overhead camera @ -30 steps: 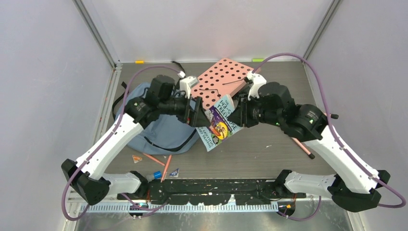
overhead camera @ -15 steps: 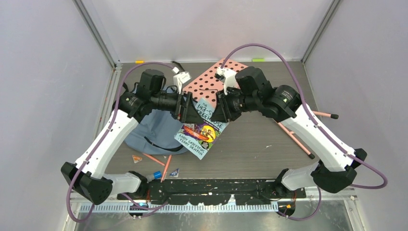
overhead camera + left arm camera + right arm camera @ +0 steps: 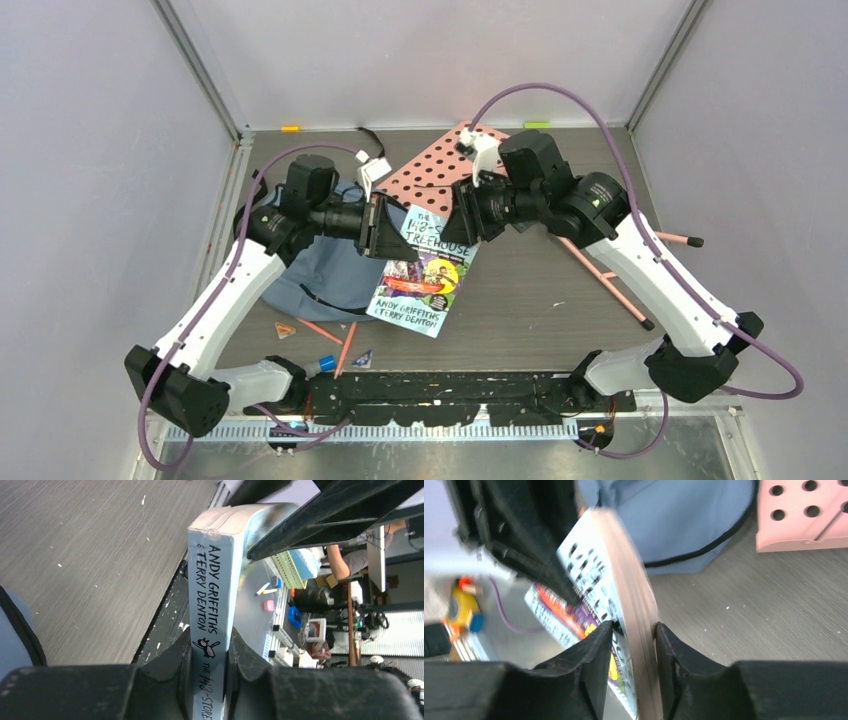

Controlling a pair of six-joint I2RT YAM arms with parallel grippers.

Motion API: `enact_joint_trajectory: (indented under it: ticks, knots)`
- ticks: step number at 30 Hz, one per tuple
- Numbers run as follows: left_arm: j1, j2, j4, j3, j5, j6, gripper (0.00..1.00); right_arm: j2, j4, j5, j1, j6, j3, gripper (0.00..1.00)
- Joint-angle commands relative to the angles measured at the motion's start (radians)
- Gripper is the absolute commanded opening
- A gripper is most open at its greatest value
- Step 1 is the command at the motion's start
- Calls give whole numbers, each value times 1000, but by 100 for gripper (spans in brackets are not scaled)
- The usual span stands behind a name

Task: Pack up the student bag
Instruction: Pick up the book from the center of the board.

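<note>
A light-blue paperback book (image 3: 425, 270) with a bright cartoon cover hangs above the table between both arms. My left gripper (image 3: 385, 228) is shut on its spine (image 3: 210, 590), the fingers (image 3: 172, 662) pressing both sides. My right gripper (image 3: 462, 212) is opening around the opposite page edge (image 3: 636, 605). The student bag (image 3: 320, 265), dusty blue with black zipper edging, lies on the table under my left arm, just left of the book; it also shows in the right wrist view (image 3: 674, 515). Whether the bag's mouth is open cannot be seen.
A pink perforated board (image 3: 430, 165) lies behind the book. Pink rods lie at the right (image 3: 610, 285) and near the front (image 3: 345, 348). Small erasers and a blue sharpener (image 3: 327, 363) sit by the front rail.
My left gripper has closed on the book's spine. Both arms and the book have shifted left toward the bag, and the book now hangs flatter.
</note>
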Motion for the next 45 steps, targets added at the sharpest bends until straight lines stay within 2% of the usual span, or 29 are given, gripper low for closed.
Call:
enact_joint_trajectory:
  ticks: [1,2,4,8,12,15,21,29,34,36,41,45]
  knots:
    - [26,-89,98,-54,-73,-84,0,-28,223,125,-61,92,-34,55]
    - [45,-108,132,-84,-115,-110,0,-37,239,110,-101,105,-47,71]
    - [84,-144,244,-148,-182,-187,0,-55,306,52,-164,157,-97,84]
    - [117,-180,322,-174,-297,-273,0,-105,484,-51,-234,283,-211,91]
    - [121,-188,298,-113,-411,-279,0,-137,616,-140,-259,361,-306,91]
    - [126,-194,374,-112,-419,-327,0,-147,706,-238,-265,404,-373,92]
    - [137,-195,570,-120,-335,-433,0,-123,811,-384,-268,481,-430,92]
    - [137,-185,599,-40,-240,-425,0,-69,815,-510,-301,479,-392,92]
    - [137,-179,636,-11,-219,-444,0,-2,857,-618,-301,548,-328,92]
    - [137,-179,633,-9,-219,-442,0,10,906,-642,-301,600,-324,92]
    - [137,-179,638,-32,-227,-447,0,31,1205,-699,-299,809,-330,89]
    - [137,-173,638,-34,-234,-445,0,43,1304,-731,-291,917,-323,81]
